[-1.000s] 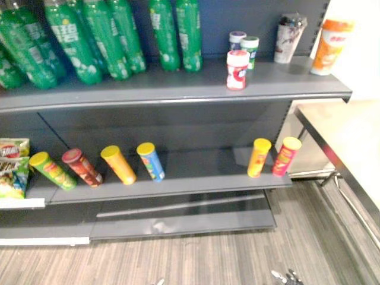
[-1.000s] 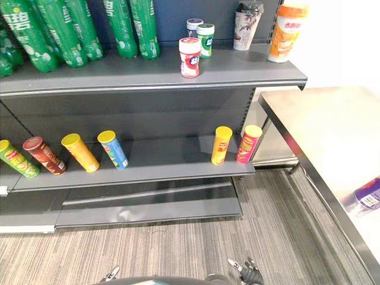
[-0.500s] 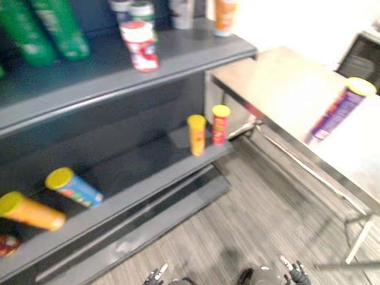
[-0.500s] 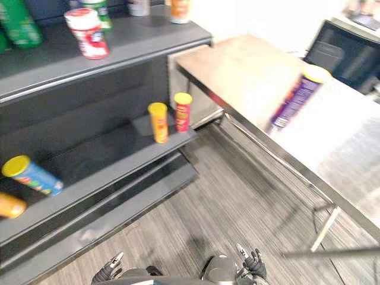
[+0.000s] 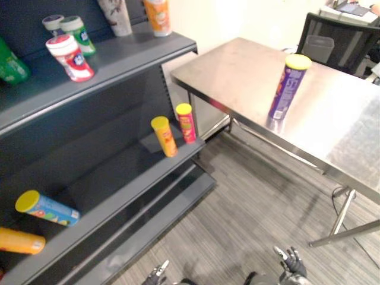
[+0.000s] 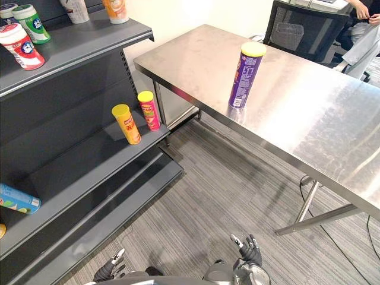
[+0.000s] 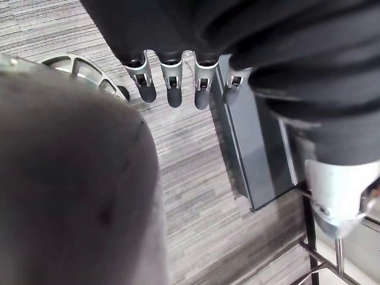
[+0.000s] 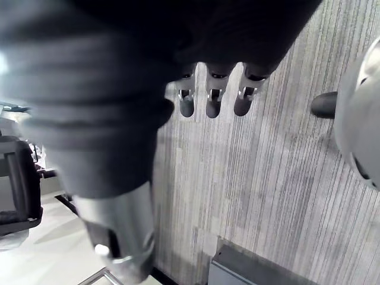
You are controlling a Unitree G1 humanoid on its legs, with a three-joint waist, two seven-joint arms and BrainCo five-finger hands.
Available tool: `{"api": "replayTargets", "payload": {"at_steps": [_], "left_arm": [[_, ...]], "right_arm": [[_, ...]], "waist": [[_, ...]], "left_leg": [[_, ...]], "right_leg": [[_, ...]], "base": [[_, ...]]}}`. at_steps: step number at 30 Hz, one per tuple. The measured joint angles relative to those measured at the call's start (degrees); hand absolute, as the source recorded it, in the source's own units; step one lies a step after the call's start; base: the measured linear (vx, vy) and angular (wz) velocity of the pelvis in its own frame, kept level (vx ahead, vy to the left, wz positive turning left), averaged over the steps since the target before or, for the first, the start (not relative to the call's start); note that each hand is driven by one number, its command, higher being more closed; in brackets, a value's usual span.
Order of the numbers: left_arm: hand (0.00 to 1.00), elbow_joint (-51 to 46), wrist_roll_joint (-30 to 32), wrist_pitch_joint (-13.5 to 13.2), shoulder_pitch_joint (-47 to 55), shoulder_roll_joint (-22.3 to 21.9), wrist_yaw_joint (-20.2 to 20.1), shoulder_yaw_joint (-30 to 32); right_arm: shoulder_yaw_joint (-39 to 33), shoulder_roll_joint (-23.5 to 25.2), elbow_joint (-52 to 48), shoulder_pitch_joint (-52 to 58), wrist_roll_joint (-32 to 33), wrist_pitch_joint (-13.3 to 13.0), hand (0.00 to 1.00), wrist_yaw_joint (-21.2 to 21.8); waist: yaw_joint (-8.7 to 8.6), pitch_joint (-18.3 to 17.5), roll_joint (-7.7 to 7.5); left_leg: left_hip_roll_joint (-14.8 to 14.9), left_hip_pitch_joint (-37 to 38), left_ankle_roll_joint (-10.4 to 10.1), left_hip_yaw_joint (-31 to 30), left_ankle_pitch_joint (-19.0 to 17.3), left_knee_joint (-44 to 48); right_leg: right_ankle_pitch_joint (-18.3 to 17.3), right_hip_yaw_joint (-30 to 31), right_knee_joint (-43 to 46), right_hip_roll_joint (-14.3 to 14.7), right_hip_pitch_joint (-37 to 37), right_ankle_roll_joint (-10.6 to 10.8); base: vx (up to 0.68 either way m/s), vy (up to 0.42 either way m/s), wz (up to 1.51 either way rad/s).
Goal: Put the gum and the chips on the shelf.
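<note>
Our view has swung right: the shelf that faced us a second ago now sits off to one side and the steel tabletop comes in. That is our whole body turning; the things have not shifted.

There are the chips, a purple can with a yellow lid, standing on the tabletop well ahead of and above the right hand fingertips. Its long axis runs vertical, lid up, base flat on the steel.

The left hand hangs low too. In the wrist views the left fingers and right fingers are straight, apart and empty, pointing at the floor.

A red-and-white gum jar stands on the upper shelf board, far beyond the left fingertips, so we judge the gum is home.

What could go wrong? That can is tall and narrow. If our fingers strike it high before closing round it, it will likely topple and roll on the slick steel, perhaps off the edge. At the shelf, a careless placing could knock the yellow can or the red can on the lower board.
</note>
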Motion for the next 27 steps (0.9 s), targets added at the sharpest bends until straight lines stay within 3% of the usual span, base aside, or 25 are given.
{"api": "replayTargets", "payload": {"at_steps": [7, 12, 14, 18, 19, 20, 23, 24, 27], "left_arm": [[0.00, 1.1, 0.5, 0.0, -0.3, 0.9, -1.0, -0.6], [0.00, 1.6, 1.0, 0.3, -0.4, 1.2, -1.1, -1.1], [0.00, 1.7, 1.0, 0.4, -0.7, 1.5, -1.1, -1.2], [0.00, 1.4, 0.6, 0.5, -1.8, 0.8, -1.0, -1.7], [0.00, 0.0, 0.2, 0.4, -1.6, 0.9, -1.0, -1.3], [0.00, -2.5, -0.2, 0.1, -0.8, 0.7, -1.1, -0.2], [0.00, -7.7, -1.0, -0.9, 0.1, -0.2, -0.8, 0.3], [0.00, -9.0, -2.3, -1.0, 0.1, -1.5, -0.8, 0.3], [0.00, -11.6, -2.4, -2.2, -0.1, -3.3, -0.8, 0.0]], "right_arm": [[-1.9, 0.0, 0.2, 2.1, 0.0, 0.0, 0.00, -1.0], [-4.2, -0.1, 0.5, 2.4, 0.1, 0.0, 0.00, -1.1], [-4.6, -0.7, 1.9, 2.2, 0.4, -0.1, 0.00, -1.1], [-4.5, -1.9, 1.6, 3.2, 0.7, -0.1, 0.00, -1.3], [-4.2, -1.8, 0.7, 3.8, 1.0, -0.1, 0.00, -1.7], [-3.1, -1.7, -1.0, 4.0, 1.3, -0.1, 0.00, -2.1], [-1.1, -1.3, -4.7, 3.6, 1.3, -0.3, 0.00, -2.3], [-0.5, -1.4, -5.9, 3.3, 1.3, -0.4, 0.00, -2.3], [1.0, -1.8, -7.5, 2.6, 2.7, -0.3, 0.00, -2.7]], "waist": [[-0.40, -1.1, -0.39], [-2.17, -1.1, -0.25], [-3.18, -1.0, -0.04], [-3.34, -0.9, 0.69], [-3.14, -0.9, 0.76], [-3.00, -1.0, 1.32], [-2.66, -0.4, 0.94], [-2.45, -0.3, 0.87], [-1.67, 0.0, 1.25]], "left_leg": [[-0.4, -1.2, 0.6, -0.1, -1.5, 2.3], [0.1, -3.1, 0.7, -1.5, -3.5, 6.6], [1.8, -4.1, -0.9, -1.7, -6.7, 11.0], [5.6, -5.1, -3.9, -0.1, -9.7, 17.7], [8.0, -6.3, -2.9, -1.5, -9.4, 22.8], [10.4, -8.9, -2.1, -8.9, -9.0, 28.4], [12.8, -13.7, -0.9, -22.6, -6.8, 37.1], [12.2, -14.6, -2.5, -26.9, -8.7, 38.4], [10.3, -16.9, -2.9, -33.1, -11.3, 37.3]], "right_leg": [[-0.2, 1.2, 3.7, -1.7, -2.6, -0.3], [-3.8, 1.3, 10.0, -5.0, -5.2, -0.6], [-6.5, 2.1, 13.5, -6.4, -6.4, -0.1], [-9.8, 4.6, 17.9, -6.5, -9.4, -0.7], [-10.7, 6.3, 18.8, -5.7, -11.0, -1.0], [-11.5, 8.3, 19.7, -3.9, -12.5, -1.7], [-12.4, 14.6, 19.7, 0.3, -14.2, -3.1], [-12.6, 17.2, 19.7, 1.4, -14.9, -3.5], [-12.9, 22.8, 19.6, 3.9, -14.7, -4.8]], "base": [[0.00, 0.037, -0.05], [-0.01, -0.016, 0.09], [-0.02, -0.056, -0.04], [0.01, -0.079, -0.31], [0.06, -0.139, -0.77], [0.07, -0.226, -1.03], [0.10, -0.200, -1.13], [0.13, -0.116, -1.22], [0.15, -0.013, -1.06]]}}
